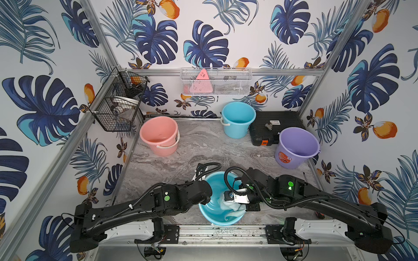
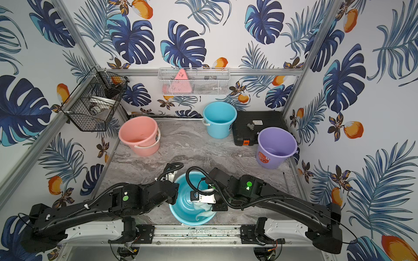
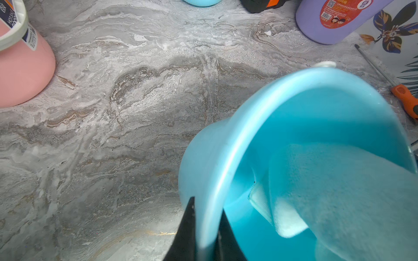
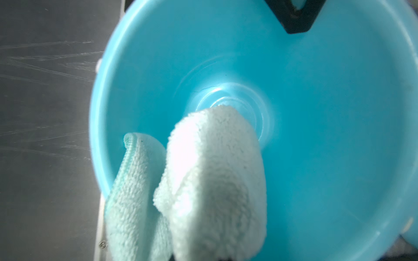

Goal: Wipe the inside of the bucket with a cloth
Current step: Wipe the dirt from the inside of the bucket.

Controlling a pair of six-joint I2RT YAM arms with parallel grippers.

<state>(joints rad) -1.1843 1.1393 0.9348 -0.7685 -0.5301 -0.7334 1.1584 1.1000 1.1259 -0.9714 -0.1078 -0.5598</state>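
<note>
Bucket (image 1: pixel 211 211) (image 2: pixel 182 211): turquoise, smooth glossy plastic, round w/ a rolled rim. It sits lower ctr in both top views on the grey marble-look tabletop (image 1: pixel 181 162), btwn the two arms. Left gripper (image 3: pixel 208 210) pinches the bucket's rim at bottom ctr of the left wrist view, w/ one black wedge-shaped finger outside the wall and one inside. Right gripper (image 1: pixel 226 197) reaches down into the bucket, jaws pressed together on the cloth (image 1: pixel 235 209) (image 4: pixel 214 180); its fingers are hidden under the pile in the right wrist view. Cloth is pale mint, fluffy looped microfibre w/ a stitched hem, folded in soft lobes inside the bucket. One lobe's tip is by the ringed ctr of the bucket floor; a thinner flap hangs lower left of that frame. Further back in the top views: pink bucket (image 1: pixel 158 149) at left, blue bucket (image 1: pixel 237 132) upper ctr, ribbed black case (image 1: pixel 267 135), and purple bucket (image 1: pixel 291 159) at right. An orange-handled screwdriver (image 3: pixel 404 99) lies at the right edge of the left wrist view.
</note>
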